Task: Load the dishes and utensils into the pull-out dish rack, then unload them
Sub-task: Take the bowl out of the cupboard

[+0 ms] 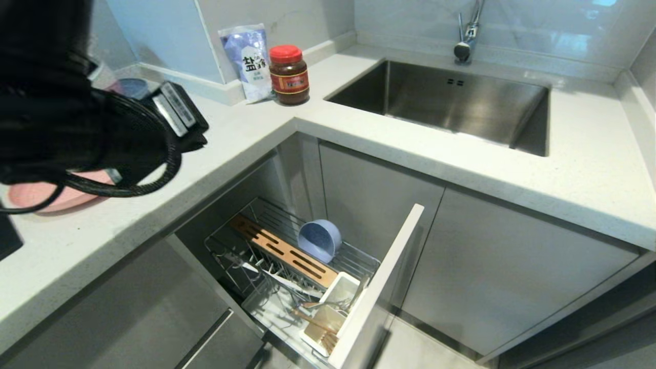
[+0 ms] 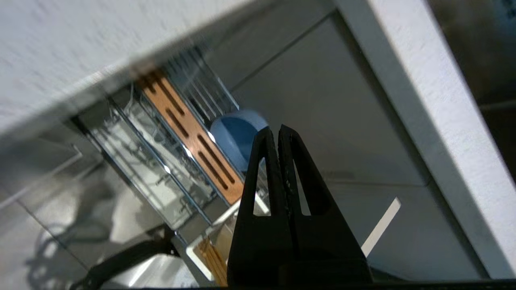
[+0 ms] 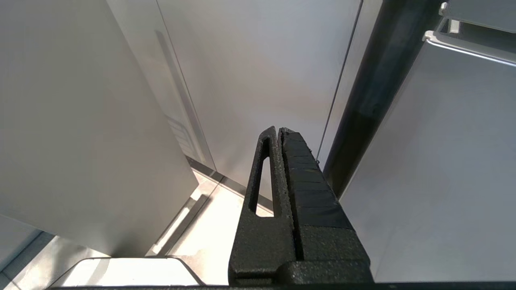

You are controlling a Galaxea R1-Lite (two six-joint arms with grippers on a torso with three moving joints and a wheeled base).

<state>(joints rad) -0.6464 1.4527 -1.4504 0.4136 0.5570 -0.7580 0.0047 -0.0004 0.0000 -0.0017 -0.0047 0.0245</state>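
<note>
Corner kitchen worktop (image 1: 359, 148), your stock: pull-out dish rack (image 1: 287, 266) at 6 o'clock, blue-grey bowl (image 1: 320, 240) propped on edge to drain; pink plate (image 1: 36, 195) at 9 o'clock, unloaded; left gripper (image 2: 278, 131) pinched together, empty; right gripper (image 3: 278, 131) likewise, parked.

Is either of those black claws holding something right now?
No. The left gripper and the right gripper both have their jaws shut on nothing.
</note>
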